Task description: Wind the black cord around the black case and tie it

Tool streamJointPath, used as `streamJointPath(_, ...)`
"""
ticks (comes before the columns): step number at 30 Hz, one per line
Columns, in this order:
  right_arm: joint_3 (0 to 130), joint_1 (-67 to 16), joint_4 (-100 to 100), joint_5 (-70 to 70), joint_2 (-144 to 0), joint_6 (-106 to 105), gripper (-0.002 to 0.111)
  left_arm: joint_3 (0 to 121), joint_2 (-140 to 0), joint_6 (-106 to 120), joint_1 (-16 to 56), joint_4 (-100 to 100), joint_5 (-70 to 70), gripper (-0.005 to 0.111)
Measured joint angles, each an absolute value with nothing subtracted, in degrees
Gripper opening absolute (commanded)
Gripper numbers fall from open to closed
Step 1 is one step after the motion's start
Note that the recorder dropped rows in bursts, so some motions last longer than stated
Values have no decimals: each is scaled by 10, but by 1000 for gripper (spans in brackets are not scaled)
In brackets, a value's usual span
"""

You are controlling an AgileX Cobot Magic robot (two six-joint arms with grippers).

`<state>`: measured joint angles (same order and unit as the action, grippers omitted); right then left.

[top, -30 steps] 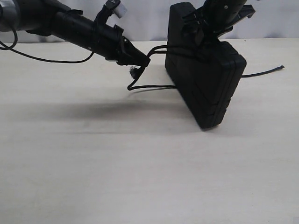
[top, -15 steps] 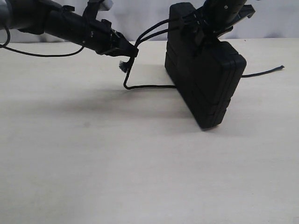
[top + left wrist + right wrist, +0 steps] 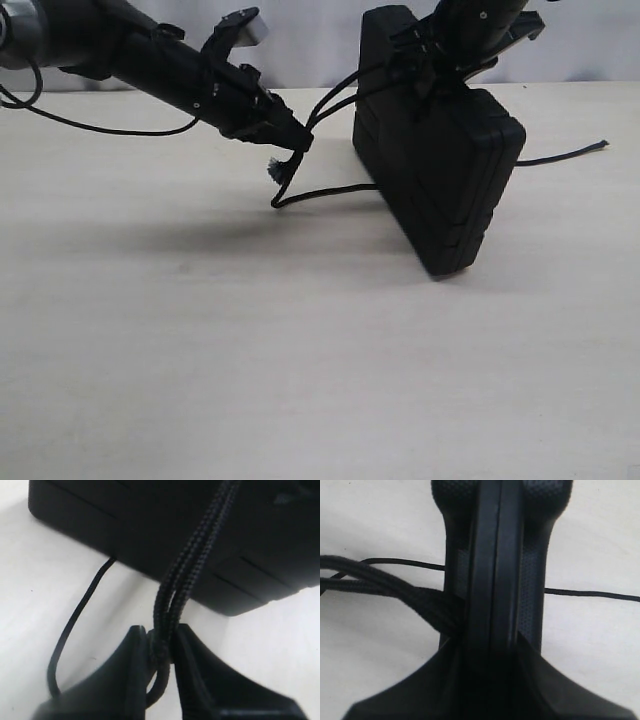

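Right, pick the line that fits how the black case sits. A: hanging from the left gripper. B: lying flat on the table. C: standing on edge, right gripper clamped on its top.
C: the black case stands on edge on the table with the right gripper closed over its top edge; the left gripper pinches only the black cord.

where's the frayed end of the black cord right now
In the exterior view the frayed tuft hangs just below the left end effector, left of the black case.
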<state>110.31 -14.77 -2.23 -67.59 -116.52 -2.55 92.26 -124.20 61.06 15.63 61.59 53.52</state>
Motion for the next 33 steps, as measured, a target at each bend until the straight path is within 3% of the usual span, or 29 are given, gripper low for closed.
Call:
streamJointPath(9, 1103, -148, -28, -677, -1167, -25, 4, 923, -1242, 606, 187, 606, 499, 0)
streamJointPath(19, 1103, -148, -29, -677, -1167, -27, 4, 923, -1242, 635, 235, 447, 434, 0)
streamJointPath(33, 1103, -148, -29, -677, -1167, -27, 4, 923, -1232, 547, 265, 313, 265, 0)
